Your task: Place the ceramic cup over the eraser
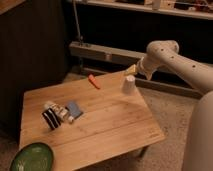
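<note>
Camera view: at the far left a green bowl [30,145] sits on the near corner of the wooden table [110,120]. Next to the right is a black-and-white striped object [50,119], with a blue-grey flat block [75,109] just beside it. I take this block as the likeliest eraser, though I cannot confirm it. Further right and toward the far edge lies a small orange stick [93,81]. The ceramic cup [129,85] stands mouth-down at the table's far right edge, near the stick and well apart from the block. The gripper [131,69] hangs high above the cup's upturned base, well clear of it. Its jaws stand apart and nothing is clamped between them. The white arm [165,52] reaches in from the right. Judged step: the approach for the grasp, with the cup not yet taken and nothing covered. The next move calls for a descent so the fingers straddle the tapered wall, then a firm close. The cup then needs a lift clear of the table, a carry leftward across it, and a mouth-down set over the eraser. Risk noted: the cup is near the table edge, so a nudge could tip it off.
</note>
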Motion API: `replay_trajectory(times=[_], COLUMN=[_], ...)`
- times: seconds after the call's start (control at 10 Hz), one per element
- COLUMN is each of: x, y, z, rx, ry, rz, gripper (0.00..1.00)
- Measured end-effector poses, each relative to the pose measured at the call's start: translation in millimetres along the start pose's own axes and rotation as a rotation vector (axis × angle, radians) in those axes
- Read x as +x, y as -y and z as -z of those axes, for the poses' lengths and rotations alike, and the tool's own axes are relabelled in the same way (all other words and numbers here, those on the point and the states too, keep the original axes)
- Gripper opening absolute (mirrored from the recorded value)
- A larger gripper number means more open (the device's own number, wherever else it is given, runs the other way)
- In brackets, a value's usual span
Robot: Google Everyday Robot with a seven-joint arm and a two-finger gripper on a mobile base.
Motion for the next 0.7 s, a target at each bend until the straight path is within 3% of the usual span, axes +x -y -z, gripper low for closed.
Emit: replay_trajectory(times=[0.3,0.4,0.7], x=[-1.8,-4.4,-7.6], y=[-6.7,-25.5,-37.7], z=[-19.7,-43.3,-82.5], rx=[0.012,0.019,0.059], ry=[-0.01,-0.019,-0.032], rz=[0.054,0.091,0.118], gripper=[0.8,0.8,0.8])
